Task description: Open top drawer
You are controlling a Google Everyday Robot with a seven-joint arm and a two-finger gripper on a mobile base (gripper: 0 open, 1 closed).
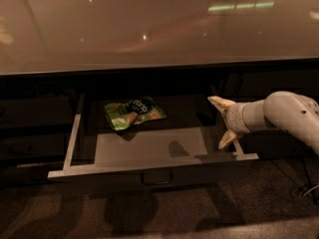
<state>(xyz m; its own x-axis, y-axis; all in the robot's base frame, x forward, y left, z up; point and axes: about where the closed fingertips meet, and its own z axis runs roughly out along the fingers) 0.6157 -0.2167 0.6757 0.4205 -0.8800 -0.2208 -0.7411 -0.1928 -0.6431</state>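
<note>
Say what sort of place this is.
Likely a kitchen: glossy countertop, the top drawer pulled out beneath it, a snack bag inside. The pincer hangs open by its right side.

The top drawer (149,144) stands pulled out, and the front and middle of its floor are free. A green packet (133,113) occupies its rear left. The gripper (224,121), fingers spread, blocks its right rail. The countertop (149,29) overhangs its rear.
</note>
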